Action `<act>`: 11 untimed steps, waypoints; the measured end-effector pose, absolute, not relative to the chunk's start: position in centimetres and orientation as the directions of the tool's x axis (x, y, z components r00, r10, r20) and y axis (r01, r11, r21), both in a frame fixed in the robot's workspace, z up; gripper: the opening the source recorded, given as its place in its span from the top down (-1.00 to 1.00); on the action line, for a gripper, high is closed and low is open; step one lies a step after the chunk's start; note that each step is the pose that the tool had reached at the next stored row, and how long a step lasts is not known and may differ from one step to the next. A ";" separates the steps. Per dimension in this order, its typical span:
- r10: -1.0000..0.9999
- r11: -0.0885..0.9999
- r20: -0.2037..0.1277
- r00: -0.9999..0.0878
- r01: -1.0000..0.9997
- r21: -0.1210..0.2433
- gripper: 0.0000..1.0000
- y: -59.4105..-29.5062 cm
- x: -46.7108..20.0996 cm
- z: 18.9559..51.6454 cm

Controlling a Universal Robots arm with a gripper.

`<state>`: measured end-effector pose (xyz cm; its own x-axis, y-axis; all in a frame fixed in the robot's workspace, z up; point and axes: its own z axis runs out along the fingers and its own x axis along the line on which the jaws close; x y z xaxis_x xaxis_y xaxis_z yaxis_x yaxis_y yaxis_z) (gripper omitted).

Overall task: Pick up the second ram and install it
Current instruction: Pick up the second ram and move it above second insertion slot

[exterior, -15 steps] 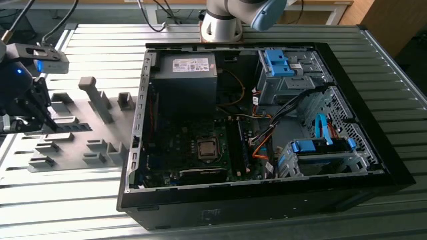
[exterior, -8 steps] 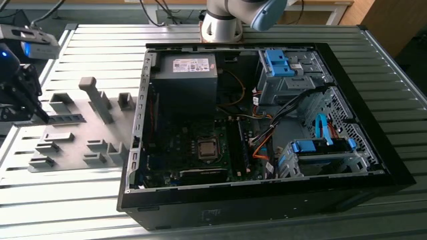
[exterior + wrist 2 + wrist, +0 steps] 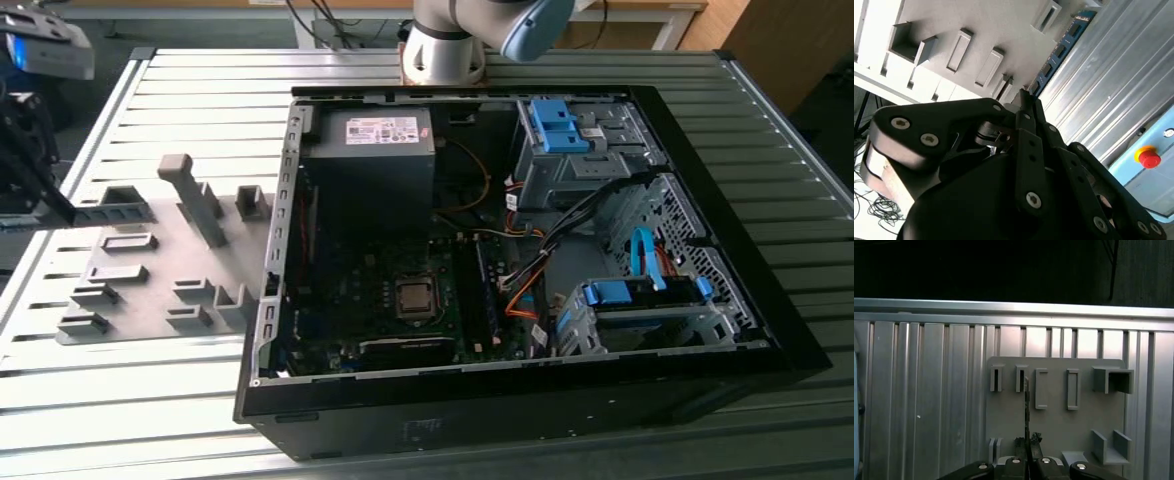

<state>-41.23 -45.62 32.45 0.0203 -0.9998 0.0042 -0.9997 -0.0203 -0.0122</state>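
Note:
The second ram (image 3: 1061, 47) is a long blue board with black chips, and my gripper (image 3: 1024, 98) is shut on one of its ends. It juts out past the fingertips over the grey holder tray (image 3: 979, 30). The first wrist view catches the ram (image 3: 1027, 405) edge-on as a thin dark line running from the gripper (image 3: 1027, 449) toward the tray's narrow slots (image 3: 1021, 379). In the exterior view the gripper (image 3: 32, 165) hangs at the far left, above the left end of the holder tray (image 3: 147, 270) and well away from the open computer case (image 3: 534, 250).
The case lies open on the slatted metal table (image 3: 174, 390), showing the motherboard with its processor socket (image 3: 415, 297), a power supply (image 3: 378, 135) and blue drive brackets (image 3: 641, 295). Grey holder blocks (image 3: 187, 195) rise from the tray. A red stop button (image 3: 1149, 157) is on a light blue panel on the table.

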 end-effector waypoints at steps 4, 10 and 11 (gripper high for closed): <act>-1.000 -0.020 0.004 0.020 -1.000 -0.012 0.73 -45.6 -41.2 34.3; -1.000 -0.020 0.004 0.020 -1.000 -0.012 0.73 -45.6 -41.2 36.7; -1.000 -0.020 0.004 0.020 -1.000 -0.012 0.73 -45.6 -41.2 37.1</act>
